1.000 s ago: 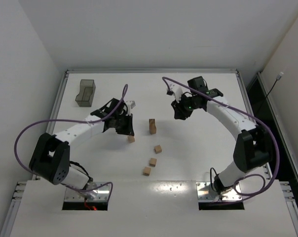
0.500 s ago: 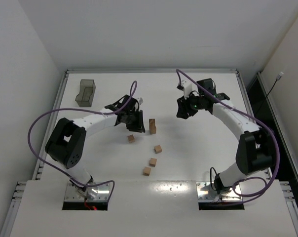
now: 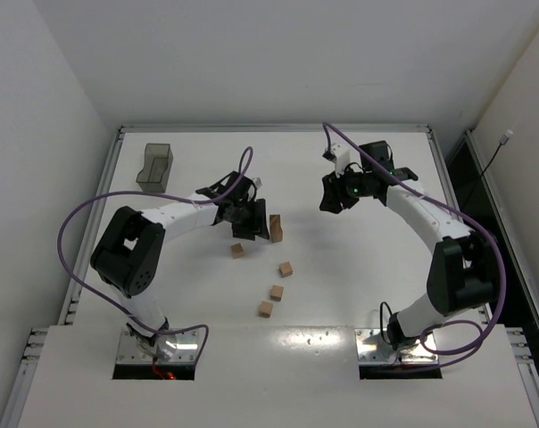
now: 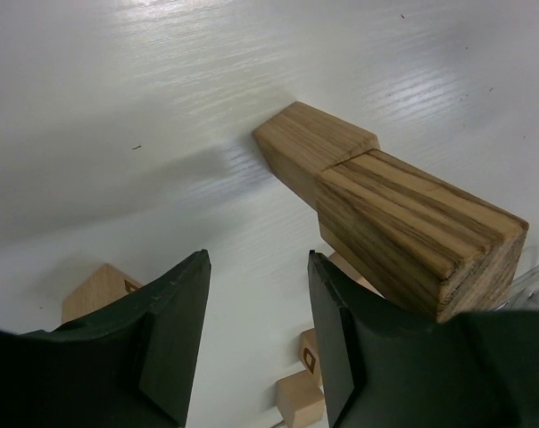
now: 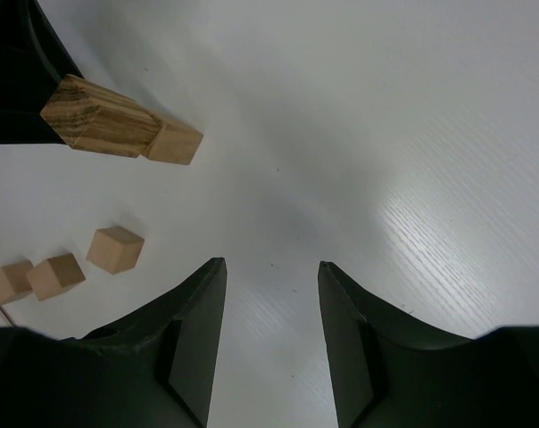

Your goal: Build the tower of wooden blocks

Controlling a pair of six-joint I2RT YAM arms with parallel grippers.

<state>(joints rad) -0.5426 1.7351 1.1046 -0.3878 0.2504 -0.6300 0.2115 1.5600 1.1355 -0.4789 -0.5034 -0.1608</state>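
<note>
Tower [image 3: 275, 227] begun but far from finished: upright near the middle of the table [image 3: 368, 285], seemingly two cubes high, exact count hard to tell. Four loose cubes [image 3: 286, 268] scattered nearer the arm bases, apart from one another and from the column, none on the stack yet. Left gripper [image 4: 256, 294] just beside the tower, jaws parted, nothing between them; whether a finger touches the column, unclear. Right gripper [image 5: 271, 285] well off to the right, likewise parted and empty. Grey tray [image 3: 153, 168] near the far left corner, no part of the job. Left to do, by the look of it: fetching each loose cube in turn and setting it squarely on top without nudging the slim column.
</note>
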